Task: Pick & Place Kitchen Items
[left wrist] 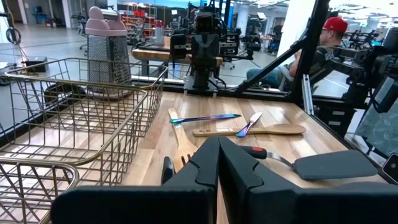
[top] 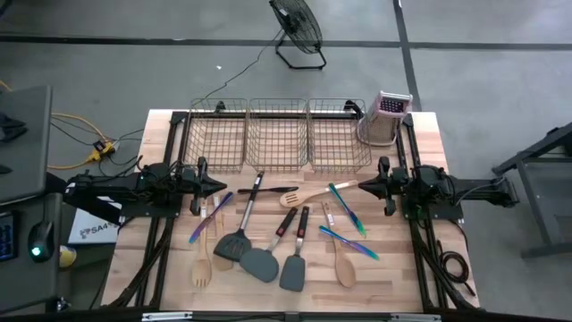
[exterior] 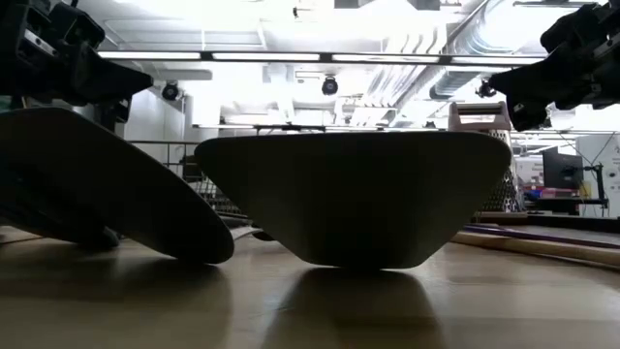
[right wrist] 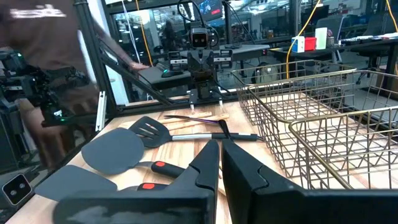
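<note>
Pale wood surface (top: 134,259): utensils (top: 268,237) fanned loose at 6 o'clock from baskets (top: 277,134), sorting unstarted. Left hand (top: 204,185) and right hand (top: 374,185) flank them, fingers closed, holding nothing.

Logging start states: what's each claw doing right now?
Left claw: shut, holding nothing, at the table's left edge.
Right claw: shut, holding nothing, at the table's right edge.

Overhead, table-level and two facing wrist cameras share the table (top: 420,134).
</note>
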